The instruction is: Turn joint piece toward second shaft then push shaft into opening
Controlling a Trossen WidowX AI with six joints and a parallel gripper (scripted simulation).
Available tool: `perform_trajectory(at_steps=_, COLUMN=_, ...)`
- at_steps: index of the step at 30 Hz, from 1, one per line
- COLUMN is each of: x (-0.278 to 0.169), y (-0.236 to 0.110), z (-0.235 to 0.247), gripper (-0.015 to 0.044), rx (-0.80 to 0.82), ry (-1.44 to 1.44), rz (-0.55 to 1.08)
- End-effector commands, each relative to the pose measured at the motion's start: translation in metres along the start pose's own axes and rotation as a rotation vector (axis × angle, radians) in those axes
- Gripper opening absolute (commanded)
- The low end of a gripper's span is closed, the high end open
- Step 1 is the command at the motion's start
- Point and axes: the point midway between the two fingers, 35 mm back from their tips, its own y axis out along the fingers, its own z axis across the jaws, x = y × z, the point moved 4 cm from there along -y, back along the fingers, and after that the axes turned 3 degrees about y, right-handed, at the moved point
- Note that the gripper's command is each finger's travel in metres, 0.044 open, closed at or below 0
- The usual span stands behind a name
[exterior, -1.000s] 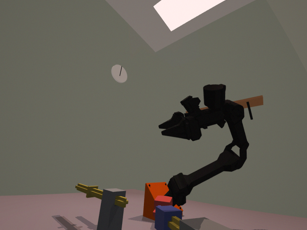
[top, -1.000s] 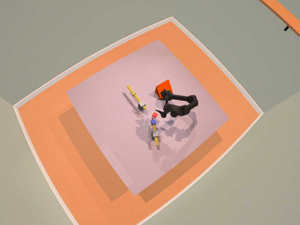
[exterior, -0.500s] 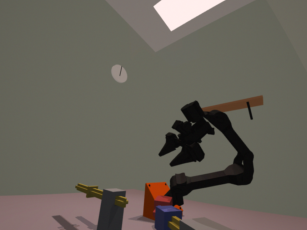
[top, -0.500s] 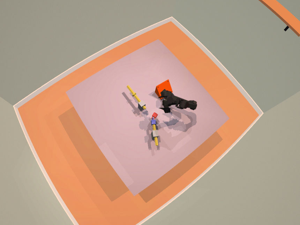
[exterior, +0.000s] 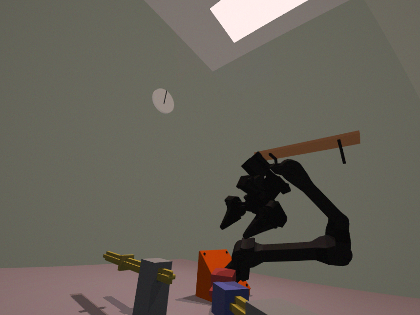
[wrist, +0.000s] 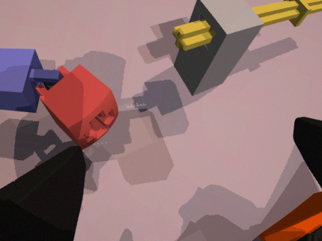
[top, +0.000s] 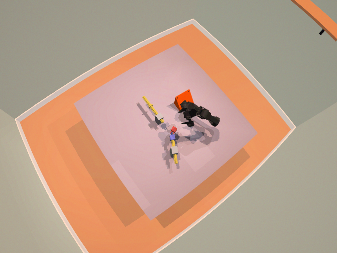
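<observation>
The gripper [exterior: 237, 224] hangs spread wide and empty (fingers pointing down) above the red joint piece [wrist: 79, 105], not touching it. That piece sits hinged on a blue block [wrist: 16, 79] at the fixed shaft's end [top: 173, 144], tilted. Beyond the joint piece, apart from it, the second shaft [wrist: 192, 36] pokes through its grey block [wrist: 220, 40].

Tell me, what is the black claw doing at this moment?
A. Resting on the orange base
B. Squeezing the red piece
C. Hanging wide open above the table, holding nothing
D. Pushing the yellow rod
C: in the exterior view the gripper hangs in the air with its fingers spread apart, and the red joint piece sits untouched below.
</observation>
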Motion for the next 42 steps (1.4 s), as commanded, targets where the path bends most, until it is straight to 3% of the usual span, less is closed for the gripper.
perform_trajectory(at_steps=1, x=0.000, y=0.003, z=0.000, gripper=0.0440, rx=0.019, ry=0.090, rz=0.025)
perform_trajectory(at_steps=22, x=0.002, y=0.024, z=0.000, gripper=0.0440, rx=-0.005, ry=0.699, rz=0.227)
perform_trajectory(at_steps=42, x=0.000, y=0.046, z=0.001, gripper=0.0440, rx=-0.166, ry=1.261, rz=0.404)
